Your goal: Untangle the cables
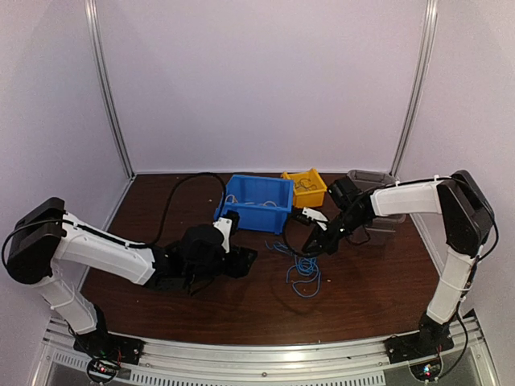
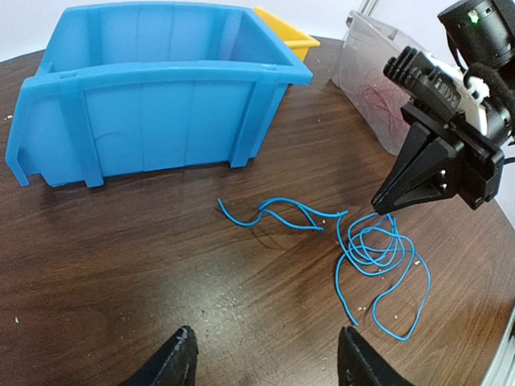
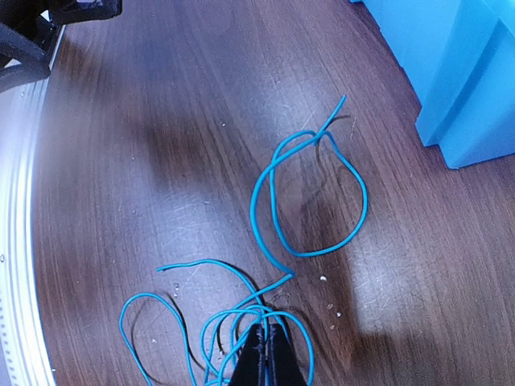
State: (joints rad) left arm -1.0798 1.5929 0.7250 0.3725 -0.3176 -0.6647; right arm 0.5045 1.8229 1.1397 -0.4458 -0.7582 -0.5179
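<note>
While the worktop (image 1: 241, 314) carries the blue bin (image 1: 256, 203) at upper centre, my left end effector (image 2: 269, 366) hangs spread at the lower edge of its frame. My right end effector (image 3: 265, 338) is pressed together, pinching the blue cables (image 1: 302, 269), which lie looped at frame centre, below-right of the bin.

Left arm (image 1: 105, 251): white forearm stretched low to the right, near the table (image 1: 241, 314). Left end effector (image 2: 265, 363): fingers (image 2: 173, 362) spread well apart. Right arm (image 1: 451, 233): elbow raised high, forearm reaching left and downward. Right end effector (image 3: 265, 358): fingers pressed together, tip angled down at the table.
</note>
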